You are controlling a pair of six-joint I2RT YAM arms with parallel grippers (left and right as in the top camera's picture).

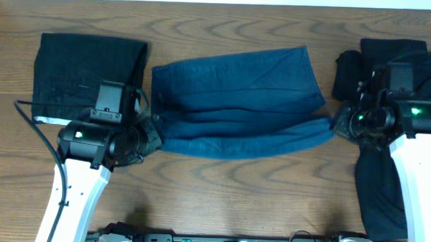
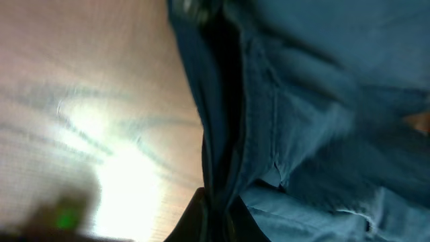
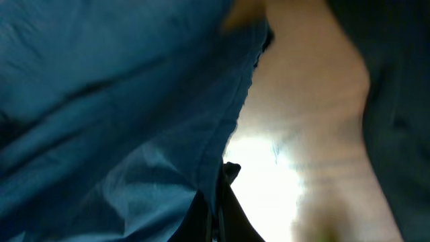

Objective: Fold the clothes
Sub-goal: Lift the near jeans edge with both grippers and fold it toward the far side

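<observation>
Pinching the blue shorts (image 1: 238, 100), which lie centrally, my left gripper (image 1: 156, 127) is clamped on their nine o'clock edge and my right gripper (image 1: 335, 125) on the three o'clock edge, probably to fold them evenly.

You have bare tabletop (image 1: 227, 193) in front of the blue shorts (image 1: 238, 100). A black cloth (image 1: 73, 73) blocks the left, black clothes (image 1: 375, 191) block the right.
</observation>
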